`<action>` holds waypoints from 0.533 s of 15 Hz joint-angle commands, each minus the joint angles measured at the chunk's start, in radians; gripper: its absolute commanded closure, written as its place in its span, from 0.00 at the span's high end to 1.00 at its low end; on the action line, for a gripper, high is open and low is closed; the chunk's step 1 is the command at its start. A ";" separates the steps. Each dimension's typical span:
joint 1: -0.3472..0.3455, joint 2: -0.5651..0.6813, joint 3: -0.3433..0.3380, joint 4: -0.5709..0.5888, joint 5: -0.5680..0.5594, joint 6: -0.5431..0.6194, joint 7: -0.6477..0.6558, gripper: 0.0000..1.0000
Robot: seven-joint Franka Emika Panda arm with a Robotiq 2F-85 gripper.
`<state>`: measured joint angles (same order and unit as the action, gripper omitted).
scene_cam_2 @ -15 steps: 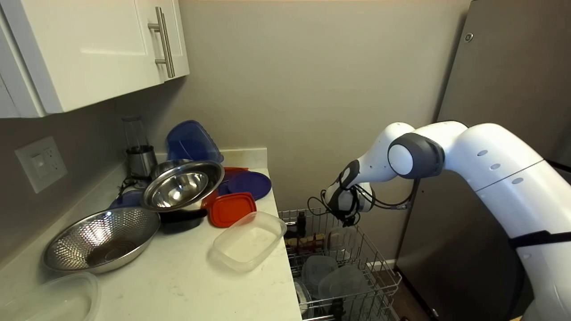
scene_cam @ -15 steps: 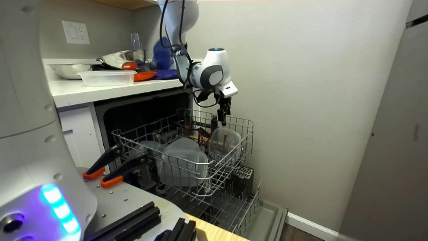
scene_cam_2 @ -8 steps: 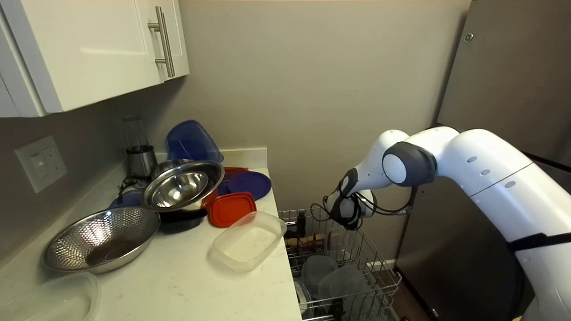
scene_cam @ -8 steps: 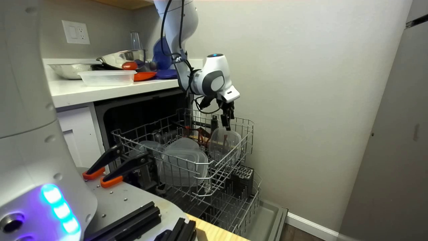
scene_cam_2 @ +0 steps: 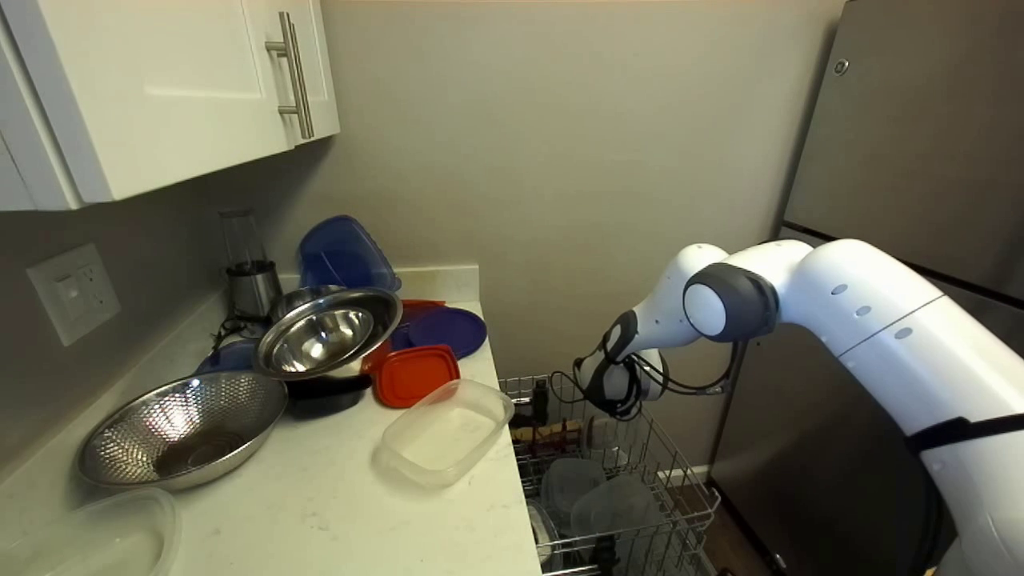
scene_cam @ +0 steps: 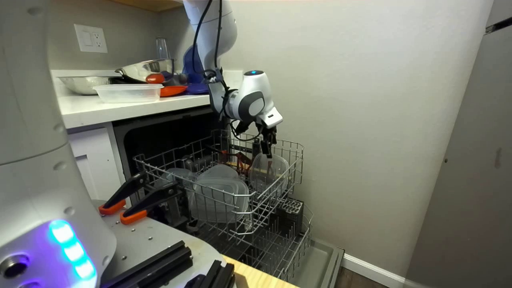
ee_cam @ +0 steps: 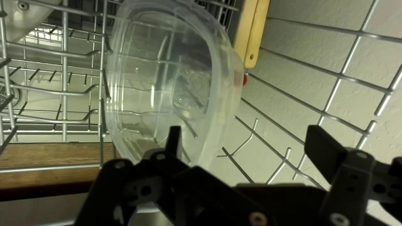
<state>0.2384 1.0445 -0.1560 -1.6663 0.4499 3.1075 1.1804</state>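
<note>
Gripper [ee_cam: 245,138] has dropped over the last second, now near the clear plastic container [scene_cam: 270,174] at far right of the upper dishwasher rack [scene_cam: 242,195]; container unmoved. Jaws spread wide, nothing held. Wrist view: container wall appears between fingers, contact unclear. Looks lined up, ungripped.

In the wrist view, two pale wooden strips [ee_cam: 246,34] run off the top edge, and part of a clear container [ee_cam: 172,84] lies hidden behind the pincer [ee_cam: 243,138]. In an exterior view, whether the fingertips [scene_cam: 265,149] touch that container cannot be told. In an exterior view, a clear tub [scene_cam_2: 88,544] on the counter [scene_cam_2: 320,512] is cut off by the left and bottom edges.
</note>
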 commanded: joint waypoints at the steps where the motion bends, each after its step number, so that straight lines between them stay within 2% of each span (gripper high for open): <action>1: -0.046 0.036 0.054 0.031 0.002 0.062 -0.004 1.00; 3: -0.069 0.054 0.083 0.049 0.001 0.080 -0.016 0.98; 4: -0.076 0.063 0.092 0.057 0.001 0.083 -0.018 0.73; 5: -0.086 0.072 0.106 0.066 -0.001 0.085 -0.024 0.73; 8: -0.097 0.091 0.119 0.084 0.000 0.086 -0.026 0.54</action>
<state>0.1697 1.1174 -0.0676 -1.5980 0.4500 3.1630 1.1778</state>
